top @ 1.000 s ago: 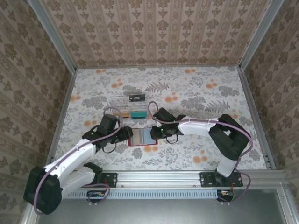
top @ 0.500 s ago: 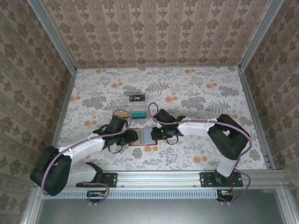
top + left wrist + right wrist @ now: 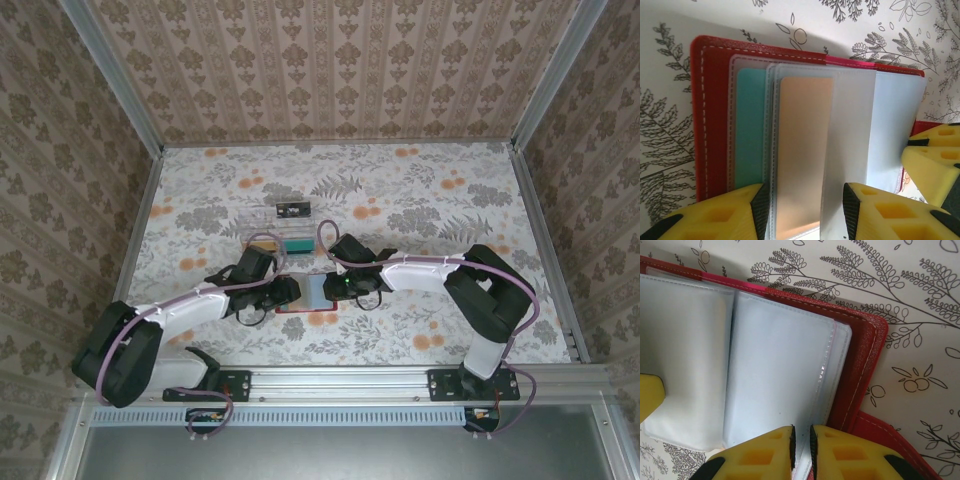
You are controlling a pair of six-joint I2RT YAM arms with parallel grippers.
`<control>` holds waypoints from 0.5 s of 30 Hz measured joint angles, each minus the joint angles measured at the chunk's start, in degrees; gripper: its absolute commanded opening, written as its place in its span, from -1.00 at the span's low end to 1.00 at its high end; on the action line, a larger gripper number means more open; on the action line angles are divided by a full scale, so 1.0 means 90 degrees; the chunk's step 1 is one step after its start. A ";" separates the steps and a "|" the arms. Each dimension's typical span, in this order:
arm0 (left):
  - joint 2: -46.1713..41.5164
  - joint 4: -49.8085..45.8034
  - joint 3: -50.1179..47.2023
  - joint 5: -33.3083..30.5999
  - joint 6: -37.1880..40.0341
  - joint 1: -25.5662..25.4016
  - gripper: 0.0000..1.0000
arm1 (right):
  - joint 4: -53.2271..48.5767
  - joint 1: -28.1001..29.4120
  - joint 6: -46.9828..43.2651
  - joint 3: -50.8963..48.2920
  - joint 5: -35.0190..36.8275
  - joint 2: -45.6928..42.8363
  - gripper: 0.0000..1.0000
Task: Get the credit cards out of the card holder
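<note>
- Holder (image 3: 313,294) lies open and flat by the middle of the tabletop's (image 3: 450,200) near edge, red cover down and clear sleeves up, between the two grippers.
- Its left half carries a tan card (image 3: 802,150) and, just beside it, a teal card (image 3: 750,125), each in a sleeve.
- Left gripper (image 3: 806,195) is at the holder's left end. Its jaws stand half apart, one on each side of the tan card's near short end. Pinching or merely straddling: cannot tell.
- Right gripper (image 3: 801,432) is at the holder's right end, jaws nearly together, clamped on a sleeve edge. Reads as pinning the holder.
- Key relation: the tan card's long axis runs straight ahead of the left gripper, square to the near edge. The left arm is the nearer one.
- Judgement: the draw should go back along that axis, toward the near edge.
- Room: the tabletop left of the holder is bare apart from the arm. On the far side a clear tray (image 3: 270,225) with a black card (image 3: 291,211) sits near.
- Risk: the sleeve may drag out with the card.
</note>
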 measured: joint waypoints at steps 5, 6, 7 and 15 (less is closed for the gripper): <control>-0.0007 0.0085 0.0002 0.0070 -0.0005 -0.0034 0.14 | 0.0002 0.0000 0.0000 0.0000 0.0000 0.0000 -0.60; -0.0010 0.0102 0.0007 0.0092 0.0024 -0.0039 0.25 | 0.0002 0.0000 0.0000 0.0000 0.0000 0.0000 -0.59; -0.0015 0.0138 0.0012 0.0134 0.0029 -0.0044 0.36 | 0.0000 0.0000 0.0000 0.0000 0.0000 0.0000 -0.59; -0.0107 0.0243 0.0046 0.0260 0.0075 -0.0136 0.54 | 0.0010 0.0000 0.0002 0.0000 -0.0002 0.0000 -0.58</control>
